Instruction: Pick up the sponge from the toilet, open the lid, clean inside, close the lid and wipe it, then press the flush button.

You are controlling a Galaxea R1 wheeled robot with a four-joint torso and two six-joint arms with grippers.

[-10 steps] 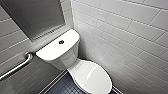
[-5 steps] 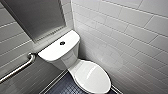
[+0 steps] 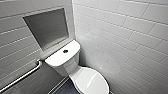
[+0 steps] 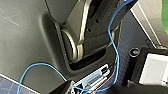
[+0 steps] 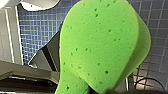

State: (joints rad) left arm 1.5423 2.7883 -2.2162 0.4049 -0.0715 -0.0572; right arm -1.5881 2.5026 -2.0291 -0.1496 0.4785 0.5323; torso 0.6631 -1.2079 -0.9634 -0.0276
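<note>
Right end effector (image 5: pixel 99 91) pinched on the base of the sponge (image 5: pixel 100 45), rising directly off it above the blue-tiled floor (image 5: pixel 37 32). Toilet (image 3: pixel 67 66) well beyond it, lid (image 3: pixel 91 81) down. Left end effector (image 4: pixel 100 90): spread fully open.

Small tiled corner, fairly bright and evenly lit. Glossy white subway-tile wall (image 3: pixel 120 37) on the right, with thin grey grout lines. Greyer tiled wall (image 3: pixel 12 45) on the left, with a square flat grey metal panel mounted on it. Metal grab bar (image 3: pixel 22 76) mounted lower on that same wall, below the panel. Floor (image 3: pixel 63 88) done in tiny dark blue square tiles with pale grout.
</note>
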